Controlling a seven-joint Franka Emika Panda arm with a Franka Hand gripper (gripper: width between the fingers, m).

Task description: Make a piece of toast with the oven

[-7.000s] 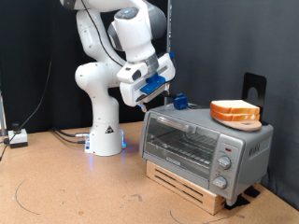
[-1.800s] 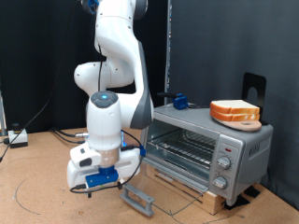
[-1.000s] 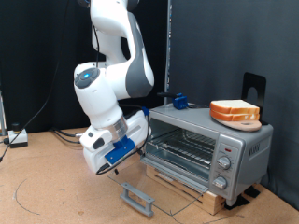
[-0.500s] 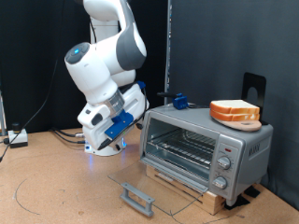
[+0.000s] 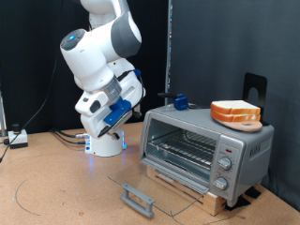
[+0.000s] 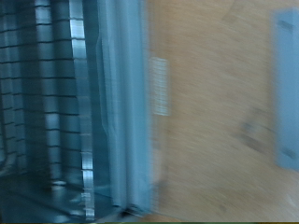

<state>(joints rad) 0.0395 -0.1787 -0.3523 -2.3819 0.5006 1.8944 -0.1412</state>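
Note:
The silver oven stands on a wooden pallet at the exterior view's right. Its glass door is folded down flat, with the handle nearest the bottom, and the wire rack shows inside. Two slices of toast lie stacked on the oven's top, not in it. My gripper hangs in the air left of the oven, above the table and apart from the door, holding nothing that I can see. The blurred wrist view shows the rack, the door handle and no fingers.
A small blue object sits on the oven's back left corner. A black stand rises behind the toast. The arm's white base stands left of the oven. Cables lie on the brown table at the left.
The oven door, shut seven seconds ago, is open. Over the last two seconds my gripper rose from low beside the door handle up and back to the left of the oven.

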